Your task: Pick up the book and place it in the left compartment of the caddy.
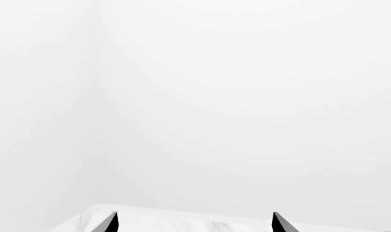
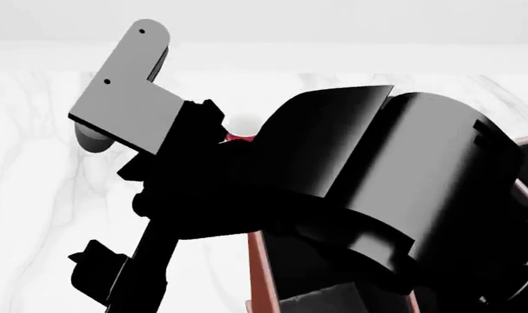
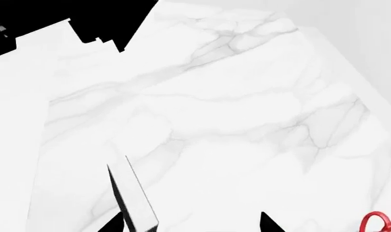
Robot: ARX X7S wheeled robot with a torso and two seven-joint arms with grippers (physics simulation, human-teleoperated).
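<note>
**Book edge-on beside the right pincer**

Right pincer [image 3: 190, 224] is spread above the marble table [image 3: 234, 111]; the book [image 3: 132, 195] stands thin just beside one fingertip, contact unclear. Left pincer [image 1: 194, 223] is spread too. The arm hides most of the caddy [image 2: 256, 274]

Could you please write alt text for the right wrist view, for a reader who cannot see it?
A thin black book with white page edges stands between the right gripper's black fingertips, above a white grey-veined marble tabletop. A red curved mug handle shows at one corner, and a black silhouette crosses the opposite corner.
</note>
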